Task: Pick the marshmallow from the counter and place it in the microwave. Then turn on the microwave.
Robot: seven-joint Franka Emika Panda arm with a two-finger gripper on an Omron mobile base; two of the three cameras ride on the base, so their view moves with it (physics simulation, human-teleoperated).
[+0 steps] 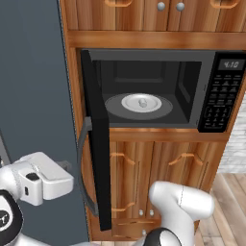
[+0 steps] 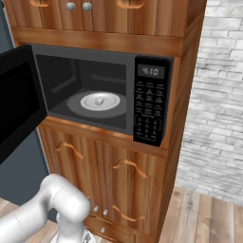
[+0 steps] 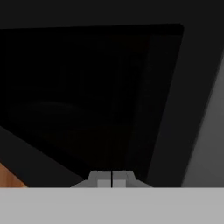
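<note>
The black microwave [image 1: 192,91] [image 2: 128,61] sits in a wooden cabinet with its door [image 1: 98,144] [image 2: 16,99] swung wide open to the left. Inside, the small whitish marshmallow [image 1: 142,102] [image 2: 99,101] rests on a white dish on the glass turntable. My gripper [image 1: 67,166] [image 3: 112,179] is shut and holds nothing. It is on the outer side of the open door, near the grey handle [image 1: 82,144], with its tips pointing at the dark door face [image 3: 87,87]. The keypad [image 1: 221,96] [image 2: 151,107] is on the right and its display reads 4:10. The counter is out of view.
Wooden cabinet doors with small round knobs stand below the microwave. A dark grey wall [image 1: 33,96] lies to the left. A white brick wall [image 2: 218,104] and wood floor [image 2: 209,218] are to the right.
</note>
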